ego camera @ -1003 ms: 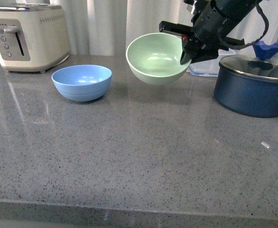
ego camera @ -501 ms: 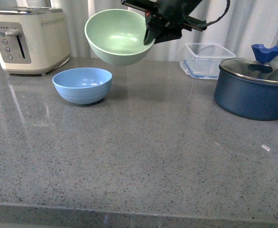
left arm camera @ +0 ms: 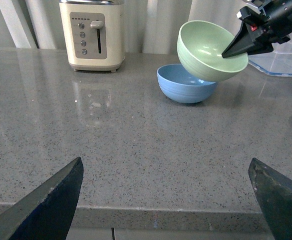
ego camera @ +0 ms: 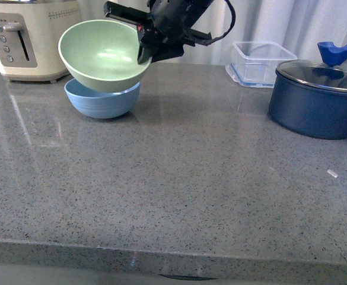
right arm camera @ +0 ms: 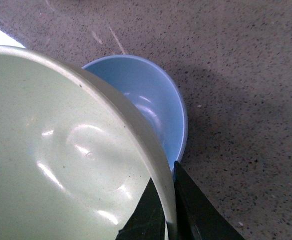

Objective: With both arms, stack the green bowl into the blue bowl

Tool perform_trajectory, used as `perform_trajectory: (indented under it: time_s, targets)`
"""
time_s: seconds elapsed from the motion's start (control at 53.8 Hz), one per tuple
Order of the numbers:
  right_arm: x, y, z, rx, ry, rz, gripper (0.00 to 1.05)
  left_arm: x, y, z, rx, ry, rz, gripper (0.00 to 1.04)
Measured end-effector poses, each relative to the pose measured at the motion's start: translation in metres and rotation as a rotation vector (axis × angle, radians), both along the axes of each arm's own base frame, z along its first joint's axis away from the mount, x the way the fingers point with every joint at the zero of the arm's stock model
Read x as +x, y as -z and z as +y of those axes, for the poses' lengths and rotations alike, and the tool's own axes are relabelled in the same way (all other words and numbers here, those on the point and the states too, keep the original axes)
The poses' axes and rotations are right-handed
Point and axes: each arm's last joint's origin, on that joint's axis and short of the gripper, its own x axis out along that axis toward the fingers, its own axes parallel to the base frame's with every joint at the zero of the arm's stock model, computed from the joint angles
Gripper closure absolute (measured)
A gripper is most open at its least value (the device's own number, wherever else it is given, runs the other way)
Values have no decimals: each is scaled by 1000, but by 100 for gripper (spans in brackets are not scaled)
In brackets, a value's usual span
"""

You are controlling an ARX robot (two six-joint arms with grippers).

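Observation:
The pale mint-green bowl (ego camera: 102,54) hangs tilted just above the light-blue bowl (ego camera: 99,102), which stands on the grey counter near the toaster. My right gripper (ego camera: 142,54) is shut on the green bowl's right rim, one finger inside and one outside. The right wrist view shows the green bowl (right arm camera: 61,160) over the blue bowl (right arm camera: 150,107), with the right gripper (right arm camera: 166,200) clamped on its rim. The left wrist view shows both bowls far off, the green bowl (left arm camera: 208,50) above the blue bowl (left arm camera: 183,87). My left gripper (left arm camera: 165,200) is open and empty at the counter's front edge.
A cream toaster (ego camera: 28,35) stands at the back left, close behind the bowls. A clear plastic container (ego camera: 257,62) and a dark navy pot with glass lid (ego camera: 315,98) stand at the back right. The counter's front edge (ego camera: 173,252) runs across the bottom.
My right gripper has carried the green bowl leftward from near the pot, first raised, then lowered, so it now hangs right over the blue bowl.

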Motion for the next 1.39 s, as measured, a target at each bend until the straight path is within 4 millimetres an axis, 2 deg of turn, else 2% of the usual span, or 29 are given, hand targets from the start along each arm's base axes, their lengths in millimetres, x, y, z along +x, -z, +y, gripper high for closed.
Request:
perform_trajectory:
  time_s: [0.167, 0.483, 0.78, 0.836, 0.947, 1.04, 1.096, 1.114, 1.152, 1.244, 1.263, 1.282, 1.356, 1.393]
  targets:
    - [3, 11, 7, 2, -23, -9, 104, 0, 0, 0, 0, 0, 0, 7]
    - [6, 12, 10, 16, -29, -41, 104, 0, 0, 0, 0, 0, 0, 7]
    - [8, 28, 17, 7, -61, -27, 104, 0, 0, 0, 0, 0, 0, 7]
    - [9, 31, 18, 2, -54, -27, 100, 0, 0, 0, 0, 0, 0, 7]
    - [10, 35, 19, 5, -52, -18, 81, 0, 0, 0, 0, 0, 0, 7]
    - [10, 35, 19, 8, -50, -15, 71, 0, 0, 0, 0, 0, 0, 7]
    - [11, 34, 17, 18, -54, -16, 59, 0, 0, 0, 0, 0, 0, 7]
    - [11, 34, 17, 18, -54, -16, 59, 0, 0, 0, 0, 0, 0, 7]
    - [12, 34, 15, 21, -50, -17, 47, 0, 0, 0, 0, 0, 0, 7]
    - [15, 31, 8, 26, -41, -17, 30, 0, 0, 0, 0, 0, 0, 7]
    - [15, 31, 8, 26, -41, -17, 30, 0, 0, 0, 0, 0, 0, 7]
    - [16, 29, 4, 27, -36, -19, 19, 0, 0, 0, 0, 0, 0, 7]
    - [18, 19, -7, 43, -35, -50, 9, 0, 0, 0, 0, 0, 0, 7]
    - [17, 9, -16, 55, -31, -75, 8, 0, 0, 0, 0, 0, 0, 7]
